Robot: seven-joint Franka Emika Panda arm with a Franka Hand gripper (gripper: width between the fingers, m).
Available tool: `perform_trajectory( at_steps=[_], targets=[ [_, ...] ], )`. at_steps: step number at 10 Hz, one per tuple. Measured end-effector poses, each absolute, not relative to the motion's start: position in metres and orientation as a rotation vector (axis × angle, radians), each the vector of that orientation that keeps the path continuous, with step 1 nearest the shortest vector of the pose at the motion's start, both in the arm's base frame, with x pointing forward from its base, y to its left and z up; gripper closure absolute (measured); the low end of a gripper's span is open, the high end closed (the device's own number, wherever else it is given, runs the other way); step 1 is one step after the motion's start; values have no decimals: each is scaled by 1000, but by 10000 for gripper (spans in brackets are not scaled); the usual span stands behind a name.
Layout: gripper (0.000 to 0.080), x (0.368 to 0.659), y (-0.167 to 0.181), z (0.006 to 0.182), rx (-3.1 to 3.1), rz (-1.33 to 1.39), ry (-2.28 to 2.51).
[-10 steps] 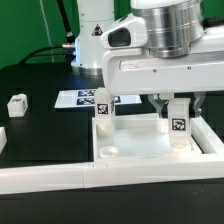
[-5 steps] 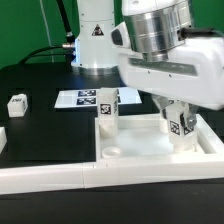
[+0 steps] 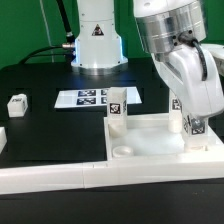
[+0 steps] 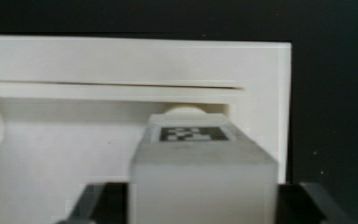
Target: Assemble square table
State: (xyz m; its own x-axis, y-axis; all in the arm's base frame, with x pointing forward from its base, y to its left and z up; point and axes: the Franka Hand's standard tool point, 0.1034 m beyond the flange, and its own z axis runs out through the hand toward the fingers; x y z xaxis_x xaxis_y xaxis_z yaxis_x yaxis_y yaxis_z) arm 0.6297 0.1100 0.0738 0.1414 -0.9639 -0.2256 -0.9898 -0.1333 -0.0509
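Observation:
The white square table slab [image 3: 150, 143] lies upside down against the border wall, rim up. One white tagged leg [image 3: 116, 108] stands upright in its far corner on the exterior view's left. My gripper [image 3: 192, 125] is shut on a second tagged leg [image 3: 194, 126], which stands upright at the slab's corner on the exterior view's right. In the wrist view that leg [image 4: 197, 160] fills the gap between my dark fingers [image 4: 98, 203], with the slab's rim [image 4: 105, 60] beyond it. A loose leg [image 3: 16, 103] lies on the black table at the exterior view's left.
The long white border wall [image 3: 90, 176] runs along the front. The marker board [image 3: 95, 98] lies behind the slab, near the robot base [image 3: 97, 40]. Another white part [image 3: 2, 136] shows at the exterior view's left edge.
The arm has swung toward the exterior view's right with the leg in its grip, and the wrist has turned. The slab and its standing leg have shifted right with it.

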Motion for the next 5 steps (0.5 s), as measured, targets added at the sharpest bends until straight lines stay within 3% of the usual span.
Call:
perform_trajectory(
  at_steps=[2,5],
  targets=[
    [184,624,116,73,-2551,168,1544],
    [160,625,114,72,-2713,129,1247]
  ],
)
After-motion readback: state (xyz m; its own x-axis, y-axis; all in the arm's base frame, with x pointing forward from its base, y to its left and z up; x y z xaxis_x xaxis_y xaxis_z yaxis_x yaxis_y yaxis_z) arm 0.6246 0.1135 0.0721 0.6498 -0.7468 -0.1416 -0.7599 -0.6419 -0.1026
